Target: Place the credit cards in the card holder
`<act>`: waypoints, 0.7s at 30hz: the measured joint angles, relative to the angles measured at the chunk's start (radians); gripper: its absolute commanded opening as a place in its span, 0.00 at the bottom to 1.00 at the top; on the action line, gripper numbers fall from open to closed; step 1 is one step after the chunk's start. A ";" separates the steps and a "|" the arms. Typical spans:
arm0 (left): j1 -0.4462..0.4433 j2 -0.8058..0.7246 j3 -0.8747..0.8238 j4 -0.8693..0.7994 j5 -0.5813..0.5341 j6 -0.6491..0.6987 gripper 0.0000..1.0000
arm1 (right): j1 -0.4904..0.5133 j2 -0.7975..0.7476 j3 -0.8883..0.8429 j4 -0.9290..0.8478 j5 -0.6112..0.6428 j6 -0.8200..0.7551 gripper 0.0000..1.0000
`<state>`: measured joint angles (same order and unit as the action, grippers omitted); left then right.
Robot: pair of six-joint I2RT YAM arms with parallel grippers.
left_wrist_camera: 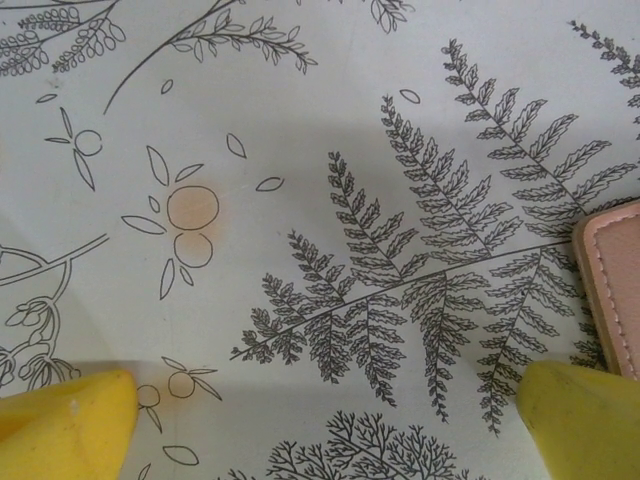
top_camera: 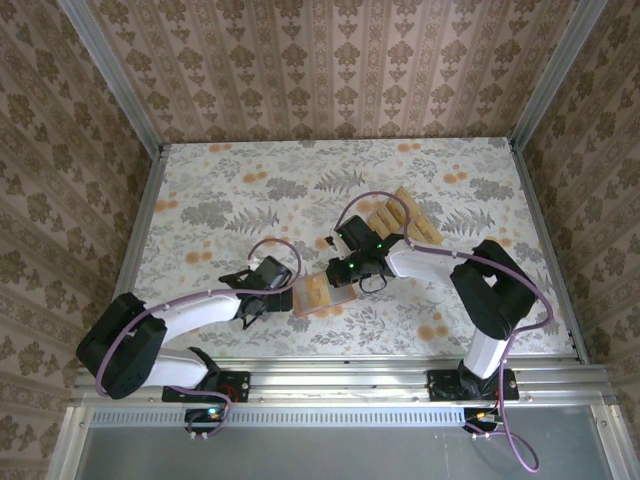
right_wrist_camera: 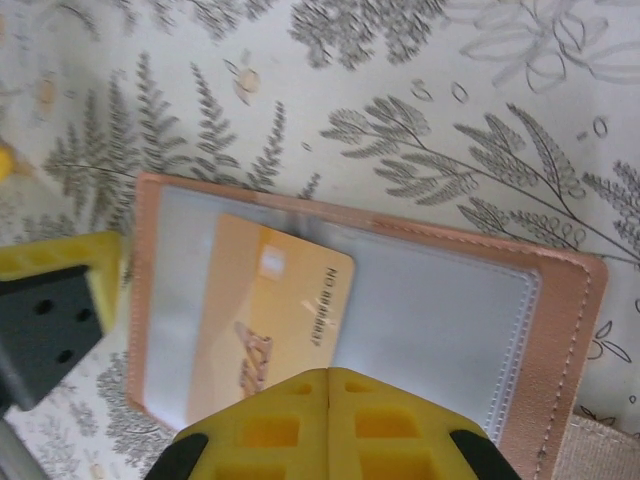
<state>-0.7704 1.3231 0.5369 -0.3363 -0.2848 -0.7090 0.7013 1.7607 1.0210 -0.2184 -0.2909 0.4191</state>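
Right arm (top_camera: 430, 262) folded, reaching L: right gripper (right_wrist_camera: 328, 380) closed at edge of credit card (right_wrist_camera: 270, 320) lying in unfolded card holder (right_wrist_camera: 450, 310), table (top_camera: 220, 190) centre-front. Low beside holder, left gripper (left_wrist_camera: 325, 425) spread wide, empty.

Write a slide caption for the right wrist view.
Right pincer, shut, at one edge of a credit card lying on the open card holder atop the floral table.

The card holder (right_wrist_camera: 572, 330) is pinkish-brown with a stitched border and a pale grey inside. In it, a credit card (right_wrist_camera: 265, 310) is golden tan (darker band, black digits). Around the card holder, the table (top_camera: 220, 200) is whitish with grey ferns and orange fruits. Over the card holder, the right gripper (right_wrist_camera: 328, 378) is yellow.
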 measured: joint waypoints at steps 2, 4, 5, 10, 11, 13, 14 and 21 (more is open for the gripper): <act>0.002 0.007 0.005 0.001 0.001 0.005 1.00 | 0.000 0.019 0.002 -0.008 0.006 0.000 0.00; 0.005 0.014 0.010 0.006 0.003 0.007 1.00 | 0.000 0.038 0.004 -0.018 0.011 0.000 0.00; 0.006 0.015 0.011 0.007 0.005 0.009 1.00 | 0.000 0.044 0.005 -0.019 0.012 0.000 0.00; 0.006 0.023 0.016 0.011 0.007 0.011 1.00 | 0.004 0.060 0.015 -0.021 0.015 0.001 0.00; 0.006 0.023 0.016 0.011 0.007 0.011 1.00 | 0.006 0.061 0.018 -0.021 0.015 0.002 0.00; 0.006 0.023 0.016 0.013 0.007 0.013 1.00 | 0.012 0.066 0.021 -0.021 0.014 0.003 0.00; 0.006 0.024 0.016 0.014 0.007 0.013 1.00 | 0.015 0.067 0.022 -0.021 0.014 0.003 0.00; 0.006 0.026 0.016 0.020 0.007 0.013 1.00 | 0.030 0.081 0.038 -0.021 0.015 0.003 0.00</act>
<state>-0.7639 1.3495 0.5529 -0.3164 -0.2775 -0.6956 0.7315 1.8416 1.0592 -0.2398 -0.2760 0.4221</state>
